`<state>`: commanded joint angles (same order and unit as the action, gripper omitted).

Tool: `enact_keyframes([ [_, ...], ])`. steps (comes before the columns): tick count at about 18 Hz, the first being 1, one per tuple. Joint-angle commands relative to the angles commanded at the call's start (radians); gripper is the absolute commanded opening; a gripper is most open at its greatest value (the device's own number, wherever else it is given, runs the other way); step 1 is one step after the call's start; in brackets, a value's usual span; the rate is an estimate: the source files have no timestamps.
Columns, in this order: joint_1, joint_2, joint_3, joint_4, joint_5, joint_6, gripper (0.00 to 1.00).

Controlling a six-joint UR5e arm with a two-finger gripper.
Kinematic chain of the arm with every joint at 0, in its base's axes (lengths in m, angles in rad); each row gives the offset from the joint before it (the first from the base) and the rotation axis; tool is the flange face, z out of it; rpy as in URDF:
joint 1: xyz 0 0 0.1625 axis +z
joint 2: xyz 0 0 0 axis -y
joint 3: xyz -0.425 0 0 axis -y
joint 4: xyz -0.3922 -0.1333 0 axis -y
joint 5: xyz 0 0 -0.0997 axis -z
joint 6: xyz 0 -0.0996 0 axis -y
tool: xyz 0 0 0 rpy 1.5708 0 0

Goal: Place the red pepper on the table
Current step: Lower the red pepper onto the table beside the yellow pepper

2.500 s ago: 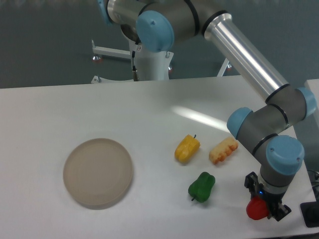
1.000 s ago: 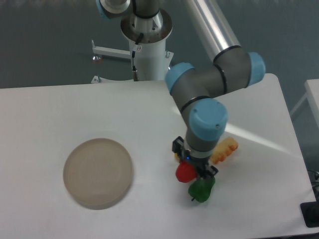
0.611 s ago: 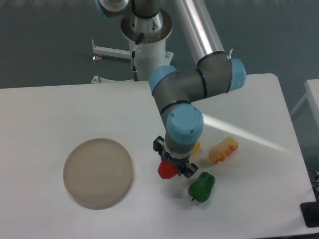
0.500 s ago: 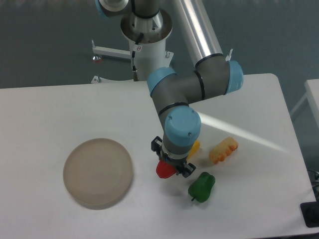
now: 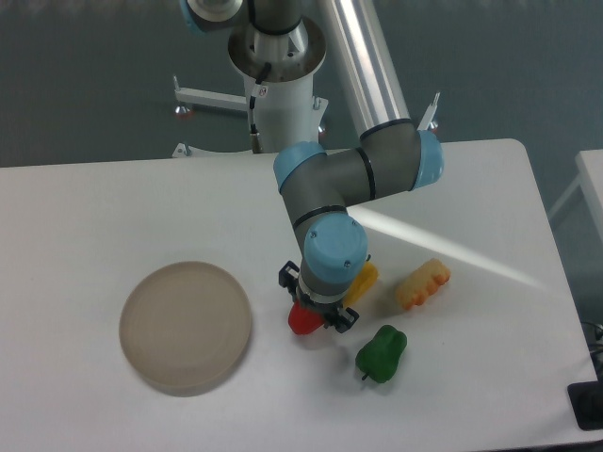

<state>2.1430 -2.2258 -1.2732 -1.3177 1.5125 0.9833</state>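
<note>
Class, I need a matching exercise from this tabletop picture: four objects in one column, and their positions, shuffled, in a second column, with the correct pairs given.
Column one:
1. red pepper
2. green pepper
3. round beige plate
4. yellow pepper

Column two:
A. lying free at the near right, stem toward the camera
B. partly hidden behind the arm's blue wrist cap
C. held in the pincer, just right of the plate
D. alone on the left part of the white table

Pairs: 1-C, 2-A, 3-D, 4-B
</note>
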Motion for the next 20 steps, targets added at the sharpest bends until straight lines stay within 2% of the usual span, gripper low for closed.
enact_keyframes([
  [20,-0.017,-0.009,-0.008,0.028,-0.006,-0.052,0.48],
])
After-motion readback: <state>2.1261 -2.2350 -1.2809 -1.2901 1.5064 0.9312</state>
